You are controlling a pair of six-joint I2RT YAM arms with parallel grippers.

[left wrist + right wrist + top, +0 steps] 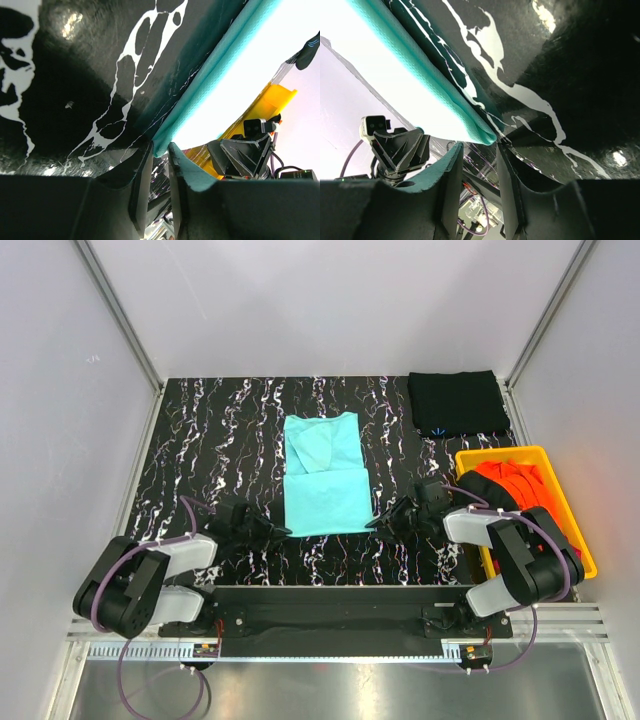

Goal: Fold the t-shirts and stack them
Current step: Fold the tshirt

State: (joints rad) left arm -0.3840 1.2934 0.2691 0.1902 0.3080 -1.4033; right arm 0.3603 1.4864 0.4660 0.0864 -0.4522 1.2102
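The light teal t-shirt (pixel 322 475) lies flat in the middle of the counter (pixel 220 440). Its near half is doubled over, so it reads as a neat rectangle with a looser collar end toward the far edge. A black t-shirt (pixel 458 403) sits folded at the far right corner, and an orange t-shirt (pixel 515 485) is heaped in the yellow bin (pixel 500 452) along the right edge.

The teal cloth looks thin, light and limp. It should drape and sag from wherever it is lifted, and it may drag on the counter rather than slide cleanly. The doubled near edge is the best hold, because its two layers give a thicker lip. Pinching both near corners together would probably keep the fold square.

The left tool (pixel 275 532) is at the near left corner of the shirt. Its jaws are narrow, with the cloth corner just at the tips but not visibly clamped. The right tool (pixel 378 523) is at the near right corner, its jaws a little apart and the folded edge just beyond them. Catching only the top layer is the likely risk.
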